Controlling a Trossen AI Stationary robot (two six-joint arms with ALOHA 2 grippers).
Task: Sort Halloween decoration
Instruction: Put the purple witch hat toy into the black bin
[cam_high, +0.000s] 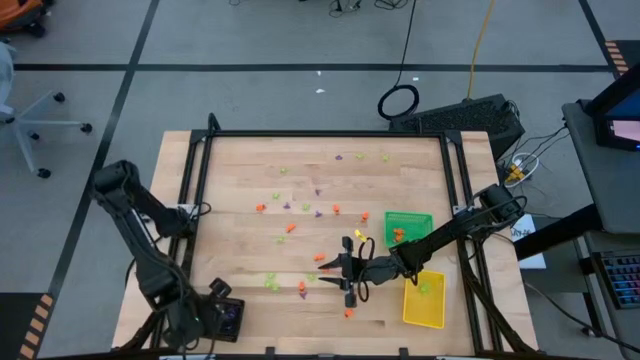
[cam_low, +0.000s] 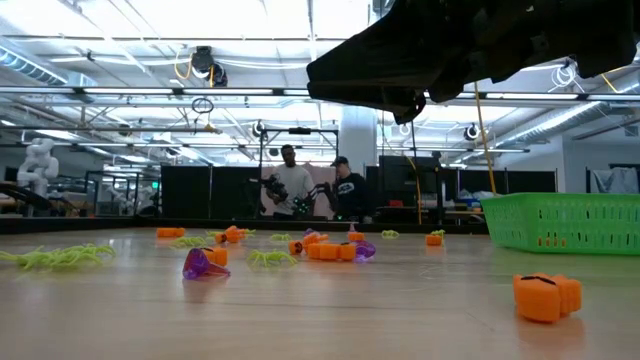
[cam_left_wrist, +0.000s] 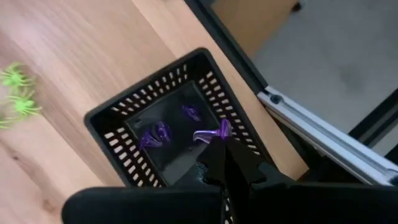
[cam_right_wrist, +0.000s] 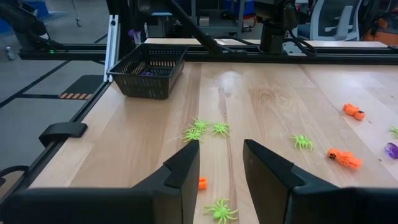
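Three trays stand on the wooden tabletop (cam_high: 240, 170). At the near left corner sits the black tray (cam_high: 226, 318), and the left pincer (cam_left_wrist: 222, 138) hangs right over it, clenched on a purple trinket (cam_left_wrist: 211, 132) at its fingertips. Two more purple trinkets (cam_left_wrist: 155, 134) lie on the floor of that tray. Just beside the tray, on the bare wood, are some lime green spiders (cam_left_wrist: 18, 99).

Across the middle of the tabletop the loose Halloween decoration (cam_high: 300, 215) is scattered: orange, purple and lime green pieces, thinly spread toward the far edge and closer together near the centre. From table height, a purple piece (cam_low: 203, 264) lies near the front with a lime spider (cam_low: 62, 257) to one side and a cluster of orange pieces (cam_low: 330, 250) behind.

The right pincer (cam_high: 347, 272) reaches in low from the right side, over the near centre of the tabletop, its fingers (cam_right_wrist: 180, 174) parted with nothing between them. A small orange piece (cam_right_wrist: 203, 183) and a green spider (cam_right_wrist: 221, 211) lie on the wood just beneath the gap.

Farther right stand the green tray (cam_high: 420, 222), with orange pieces inside, and, nearer the front edge, the yellow tray (cam_high: 412, 312), holding something lime green.

Two people (cam_low: 310, 185) stand in the room far beyond the table.
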